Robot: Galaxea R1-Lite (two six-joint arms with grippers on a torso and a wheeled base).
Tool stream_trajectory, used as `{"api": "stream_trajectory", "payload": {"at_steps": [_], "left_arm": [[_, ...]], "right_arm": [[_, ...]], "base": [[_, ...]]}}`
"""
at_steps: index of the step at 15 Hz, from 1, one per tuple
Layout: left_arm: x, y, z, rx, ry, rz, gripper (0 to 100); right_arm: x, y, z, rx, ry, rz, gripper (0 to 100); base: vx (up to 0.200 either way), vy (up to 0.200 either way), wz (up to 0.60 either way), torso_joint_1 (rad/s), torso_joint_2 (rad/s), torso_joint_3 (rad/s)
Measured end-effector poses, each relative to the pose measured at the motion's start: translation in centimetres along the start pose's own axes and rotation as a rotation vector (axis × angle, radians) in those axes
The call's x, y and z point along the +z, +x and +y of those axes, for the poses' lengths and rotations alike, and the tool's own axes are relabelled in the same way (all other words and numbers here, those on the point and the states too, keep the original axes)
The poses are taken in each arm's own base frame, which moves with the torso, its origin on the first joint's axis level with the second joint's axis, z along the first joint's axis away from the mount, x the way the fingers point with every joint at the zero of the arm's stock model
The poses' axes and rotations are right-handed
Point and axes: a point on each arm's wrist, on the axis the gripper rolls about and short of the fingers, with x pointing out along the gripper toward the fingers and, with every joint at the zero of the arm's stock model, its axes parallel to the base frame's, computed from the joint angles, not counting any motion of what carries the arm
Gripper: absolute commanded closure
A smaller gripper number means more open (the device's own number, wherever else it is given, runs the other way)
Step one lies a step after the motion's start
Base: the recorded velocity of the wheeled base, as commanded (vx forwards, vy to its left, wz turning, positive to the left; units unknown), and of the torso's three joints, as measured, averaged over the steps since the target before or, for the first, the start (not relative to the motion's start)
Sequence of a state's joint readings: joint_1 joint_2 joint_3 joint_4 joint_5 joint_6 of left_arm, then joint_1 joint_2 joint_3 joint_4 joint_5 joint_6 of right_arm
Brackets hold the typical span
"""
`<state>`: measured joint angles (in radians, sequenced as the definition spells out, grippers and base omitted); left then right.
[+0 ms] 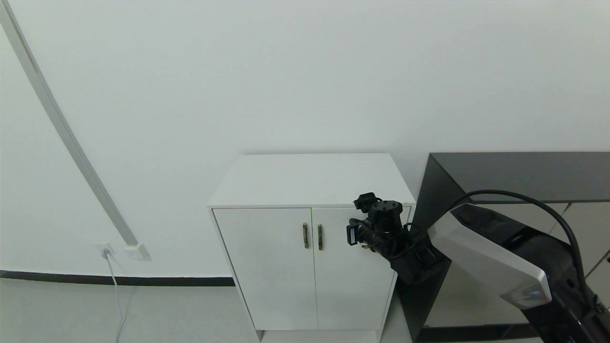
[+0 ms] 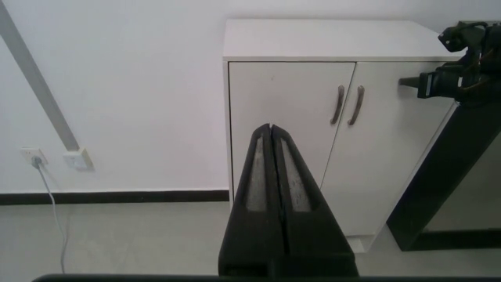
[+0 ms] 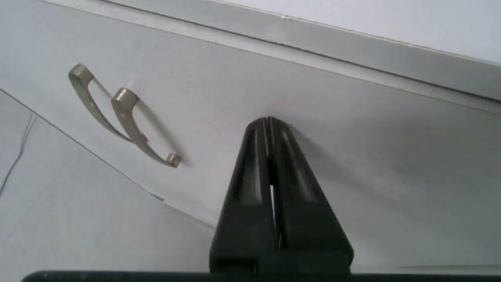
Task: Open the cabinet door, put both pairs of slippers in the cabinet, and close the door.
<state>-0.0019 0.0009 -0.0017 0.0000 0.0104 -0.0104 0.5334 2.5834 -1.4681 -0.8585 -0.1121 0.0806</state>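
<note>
White two-door cabinet (image 1: 267, 267) stands against a plain white wall (image 1: 305, 71), both doors shut, top flat and bare. Two curved metal handles (image 1: 305, 236) sit side by side at the centre seam, high up.

Right gripper (image 1: 351, 234) is close to the right door near its top edge, beside the handles, jaws pressed together; contact with the door cannot be told. Left gripper (image 2: 270, 127) hangs back from the cabinet, facing the left door, jaws also pressed together.

Dark glossy unit (image 1: 524, 176) stands just beside the cabinet. Pale floor (image 1: 57, 309), black skirting (image 1: 95, 279), wall socket (image 1: 104, 248) with a white cable, slanting white conduit (image 1: 62, 128).
</note>
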Motion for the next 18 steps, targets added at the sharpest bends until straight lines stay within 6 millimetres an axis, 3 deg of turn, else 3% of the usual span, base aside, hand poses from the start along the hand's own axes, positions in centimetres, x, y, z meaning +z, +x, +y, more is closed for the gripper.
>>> {"api": "stream_trajectory", "payload": {"at_steps": [18], "left_arm": [[0.00,0.00,0.00,-0.001,0.000,0.000,100]], "right_arm": [[-0.26,0.80,-0.32,-0.007,-0.002,-0.003,100]], "base": [[0.000,0.000,0.00,0.000,0.00,0.000]]}}
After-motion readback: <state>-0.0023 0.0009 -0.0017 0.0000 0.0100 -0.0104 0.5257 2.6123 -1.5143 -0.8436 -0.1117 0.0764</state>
